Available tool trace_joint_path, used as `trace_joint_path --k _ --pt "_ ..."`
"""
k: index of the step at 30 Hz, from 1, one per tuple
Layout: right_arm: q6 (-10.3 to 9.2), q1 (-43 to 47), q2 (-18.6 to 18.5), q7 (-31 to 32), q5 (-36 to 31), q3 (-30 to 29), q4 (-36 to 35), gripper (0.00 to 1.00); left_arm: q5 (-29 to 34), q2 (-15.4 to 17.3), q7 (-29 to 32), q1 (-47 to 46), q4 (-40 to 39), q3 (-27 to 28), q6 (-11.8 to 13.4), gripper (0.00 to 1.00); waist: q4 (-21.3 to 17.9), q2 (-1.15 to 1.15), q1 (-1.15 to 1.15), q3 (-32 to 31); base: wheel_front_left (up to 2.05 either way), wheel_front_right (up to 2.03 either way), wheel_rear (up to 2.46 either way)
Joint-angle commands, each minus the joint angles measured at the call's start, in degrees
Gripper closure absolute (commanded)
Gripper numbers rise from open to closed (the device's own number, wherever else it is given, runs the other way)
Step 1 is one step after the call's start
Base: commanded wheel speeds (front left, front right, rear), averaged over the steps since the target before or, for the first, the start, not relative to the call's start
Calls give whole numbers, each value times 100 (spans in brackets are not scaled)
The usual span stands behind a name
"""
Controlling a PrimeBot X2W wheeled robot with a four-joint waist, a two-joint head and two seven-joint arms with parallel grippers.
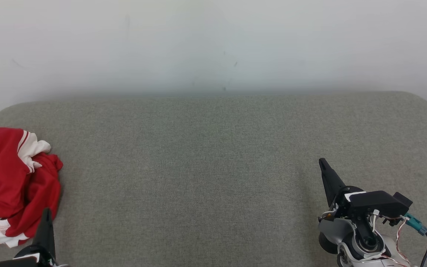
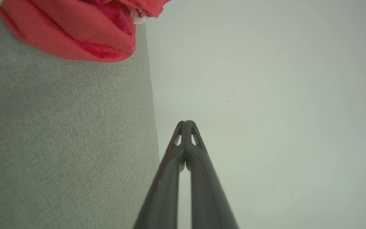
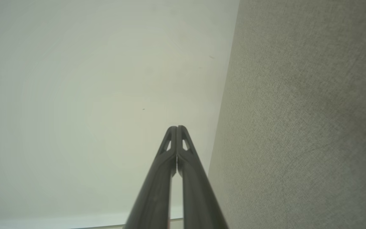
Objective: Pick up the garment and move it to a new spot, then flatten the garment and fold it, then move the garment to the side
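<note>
The garment (image 1: 11,185) is a red and white top, crumpled in a heap at the far left of the grey fabric surface (image 1: 213,167). Its red folds also fill the upper left corner of the left wrist view, garment (image 2: 75,28). My left gripper (image 1: 46,213) stands at the lower left, just right of the heap's near edge, fingers pressed together and holding nothing; the same shut tips show as left gripper (image 2: 186,122). Far off at the lower right, my right gripper (image 1: 323,162) is shut and empty, right gripper (image 3: 177,128).
A plain pale wall (image 1: 213,44) rises behind the grey surface, whose back edge curves down at both corners. The surface (image 3: 297,127) stretches wide and bare between the two grippers.
</note>
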Motion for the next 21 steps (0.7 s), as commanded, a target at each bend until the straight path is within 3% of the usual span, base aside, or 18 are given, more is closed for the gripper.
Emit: trace_joint_path --k 1,21 --pt "-13 -14 13 19 27 7 5 100 -3 -10 10 -45 6 15 -5 100 0 0 0 0 0 0 0" --pt "-12 -14 13 18 27 7 5 100 -3 -10 10 -45 6 14 -4 100 0 0 0 0 0 0 0"
